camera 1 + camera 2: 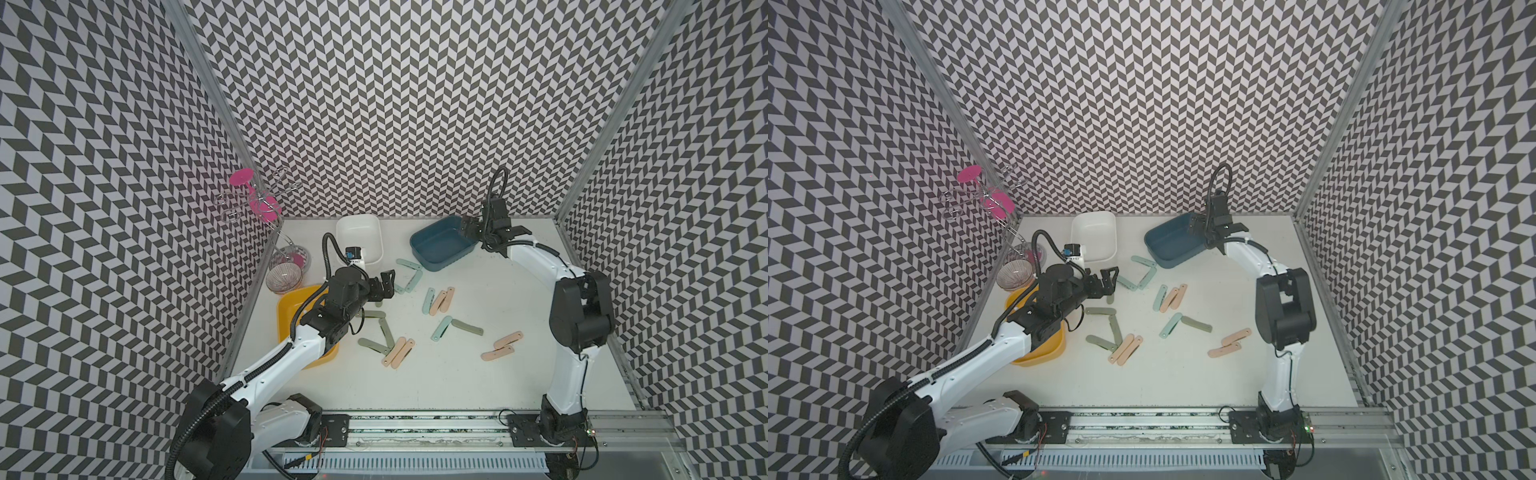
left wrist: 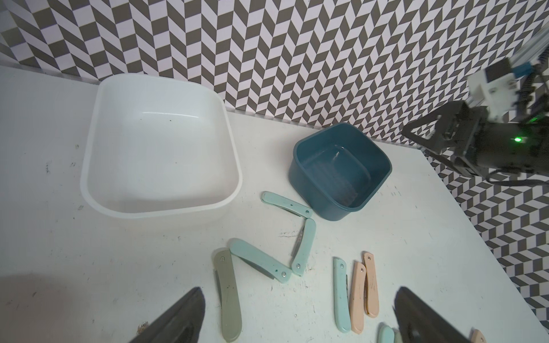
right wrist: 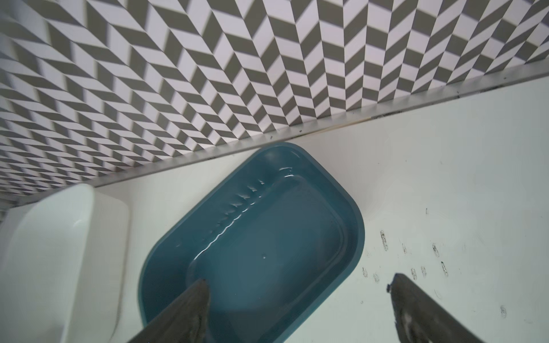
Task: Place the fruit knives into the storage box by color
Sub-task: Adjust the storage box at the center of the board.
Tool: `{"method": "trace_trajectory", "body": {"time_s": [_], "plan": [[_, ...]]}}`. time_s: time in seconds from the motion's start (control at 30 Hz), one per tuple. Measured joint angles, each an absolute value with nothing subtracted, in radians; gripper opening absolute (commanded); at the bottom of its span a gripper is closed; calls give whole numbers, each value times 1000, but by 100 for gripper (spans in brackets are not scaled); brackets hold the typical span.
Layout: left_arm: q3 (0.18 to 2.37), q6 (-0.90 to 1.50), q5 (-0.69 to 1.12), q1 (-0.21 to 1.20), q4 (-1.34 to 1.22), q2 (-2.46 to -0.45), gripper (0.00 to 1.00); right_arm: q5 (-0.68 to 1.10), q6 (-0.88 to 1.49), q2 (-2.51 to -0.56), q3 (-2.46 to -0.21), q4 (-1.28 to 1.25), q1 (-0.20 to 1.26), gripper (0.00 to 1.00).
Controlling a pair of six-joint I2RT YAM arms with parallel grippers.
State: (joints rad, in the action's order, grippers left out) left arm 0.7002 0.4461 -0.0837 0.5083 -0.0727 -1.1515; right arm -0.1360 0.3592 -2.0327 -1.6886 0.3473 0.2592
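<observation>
From above, in both top views: fruit knives (image 1: 399, 351) lying flat and scattered over the middle of the white table (image 1: 478, 386), in peach, mint and grey-green, some side by side, some crossing. None seen inside a box. White box (image 1: 359, 220) and blue box (image 1: 440, 259) at the far edge, yellow box (image 1: 286, 316) at the left, mostly hidden under the left arm (image 1: 270, 365). Left gripper (image 1: 386, 286) above the knives near the white box, jaws spread, holding nothing. Right gripper (image 1: 494, 230) at the right end of the blue box, jaws spread wide too, empty.

Left wrist view: between the two dark fingers (image 2: 184, 317), a grey-green knife (image 2: 227, 294), three mint knives (image 2: 286, 203) in a zigzag, close end to end, then one mint and two peach knives (image 2: 358, 297) in a row. Closed folding knives, by the look: rounded handles of matte, faintly speckled plastic, a small metal rivet at one end, a thin blade edge along one side. Probably light and stiff, a little slippery, and very low on the table. Best taken across the narrow width near the middle. Better to begin with a knife lying alone, to avoid dragging a neighbour.

Right wrist view: blue box smooth and glossy, with rounded corners, empty. One finger above its inside, the other above scuffed bare table. Part of the white box at the side.
</observation>
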Motion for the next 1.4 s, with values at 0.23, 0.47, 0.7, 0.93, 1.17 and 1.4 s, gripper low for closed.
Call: {"method": "trace_trajectory", "body": {"time_s": [0.23,0.47,0.7,0.93,1.17,1.4], "plan": [[700,443,-84,509,-73,-1151,100,-234,329,-2260,-1937,483,260,96],[700,443,-84,509,-73,-1151,100,-318,318,-2346,-1966,542,260,96],[700,443,-84,509,-73,-1136,100,-366,318,-2353,-1953,556,260,97],[700,451,-86,509,-73,-1108,100,-377,329,-2346,-1872,558,260,97],[698,475,-85,511,-73,-1098,100,-385,352,-2233,-1670,501,259,97],[694,493,-85,524,-73,-1074,99,-382,377,-2137,-1512,455,258,97]]}}
